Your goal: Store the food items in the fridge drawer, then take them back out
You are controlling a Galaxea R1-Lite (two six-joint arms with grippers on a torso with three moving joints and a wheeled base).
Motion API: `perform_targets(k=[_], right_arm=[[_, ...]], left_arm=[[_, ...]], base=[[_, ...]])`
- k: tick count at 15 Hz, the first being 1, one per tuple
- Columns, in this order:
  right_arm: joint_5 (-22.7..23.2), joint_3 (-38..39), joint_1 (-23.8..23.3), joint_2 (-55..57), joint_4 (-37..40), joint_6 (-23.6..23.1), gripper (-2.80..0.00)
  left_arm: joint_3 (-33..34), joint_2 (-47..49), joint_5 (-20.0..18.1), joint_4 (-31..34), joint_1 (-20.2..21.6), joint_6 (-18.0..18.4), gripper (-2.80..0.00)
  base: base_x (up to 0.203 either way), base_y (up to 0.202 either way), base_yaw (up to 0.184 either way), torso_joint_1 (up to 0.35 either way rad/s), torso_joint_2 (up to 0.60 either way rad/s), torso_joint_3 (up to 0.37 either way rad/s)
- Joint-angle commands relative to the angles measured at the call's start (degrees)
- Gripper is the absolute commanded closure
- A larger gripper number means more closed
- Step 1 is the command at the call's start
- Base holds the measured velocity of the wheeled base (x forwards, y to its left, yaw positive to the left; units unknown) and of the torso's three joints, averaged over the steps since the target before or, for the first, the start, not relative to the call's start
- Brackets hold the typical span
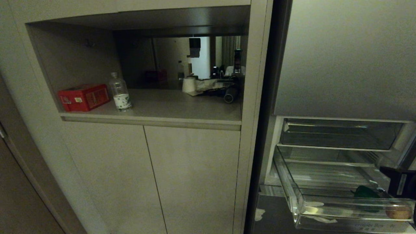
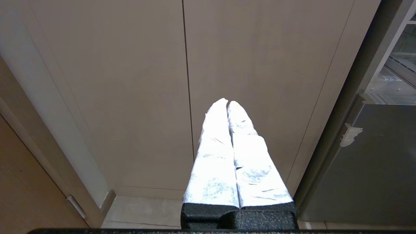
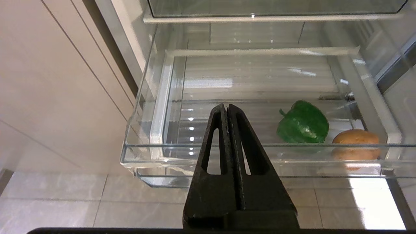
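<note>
Head view: drawer [image 1: 294, 191] pulled out at lower right of the frame, clear walls, white tape scraps at its front left corner. Pepper [image 1: 366, 192] sits inside near the drawer's right end; potato [image 1: 398, 213] just right of and in front of it, against the front wall. Smoky tray [image 1: 341, 134] is above the drawer, pushed in. My right arm [image 1: 399, 182] shows only as a dark block at the right edge, above the pepper. Left half of the frame: cabinet niche with a red box [image 1: 84, 97] and a bottle [image 1: 120, 92] just beside it, two closed doors [image 1: 191, 175] below.

Left wrist view: my left pincer [image 2: 227, 101] is clenched, white-wrapped fingers [image 2: 214, 156] pressed together, nothing in them. It points at the cabinet doors, centre of frame. Fridge edge at far right.

Right wrist view: my right pincer [image 3: 227, 106] is clenched and empty, black fingers [image 3: 250, 152] touching, centre of frame, in front of the drawer's front wall [image 3: 162, 156]. Pepper [image 3: 303, 126] at right of centre on the ribbed floor, potato [image 3: 356, 143] close beside it, further right. Both are apart from my pincer. Tiled floor [image 3: 97, 201] along the bottom.
</note>
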State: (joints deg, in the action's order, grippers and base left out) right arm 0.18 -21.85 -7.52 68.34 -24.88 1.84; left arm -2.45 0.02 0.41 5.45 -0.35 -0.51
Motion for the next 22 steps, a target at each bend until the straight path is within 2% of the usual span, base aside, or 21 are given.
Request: perform_targets(k=[1, 9, 15, 18, 22], right_arm=[[0.0, -0.3, 0.0, 2.1, -0.3, 0.1, 0.00], [0.0, -4.4, 0.0, 6.9, -1.0, -0.1, 0.00], [-0.3, -14.9, -0.1, 21.2, -0.3, -1.1, 0.00], [-0.3, -18.3, -2.7, 24.1, 6.6, -6.4, 0.00], [-0.3, -22.5, -3.5, 28.4, 11.2, -6.8, 0.00]], left_arm=[[0.0, 0.0, 0.0, 0.0, 0.0, 0.0, 0.00], [0.0, 0.0, 0.0, 0.0, 0.0, 0.0, 0.00], [0.1, 0.1, 0.0, 0.0, 0.0, 0.0, 0.00], [0.1, 0.1, 0.0, 0.0, 0.0, 0.0, 0.00], [0.0, 0.1, 0.0, 0.0, 0.0, 0.0, 0.00]], base=[[0.000, 0.000, 0.000, 0.000, 0.00, 0.000], [0.000, 0.000, 0.000, 0.000, 0.00, 0.000], [0.000, 0.000, 0.000, 0.000, 0.00, 0.000], [0.000, 0.000, 0.000, 0.000, 0.00, 0.000], [0.000, 0.000, 0.000, 0.000, 0.00, 0.000]])
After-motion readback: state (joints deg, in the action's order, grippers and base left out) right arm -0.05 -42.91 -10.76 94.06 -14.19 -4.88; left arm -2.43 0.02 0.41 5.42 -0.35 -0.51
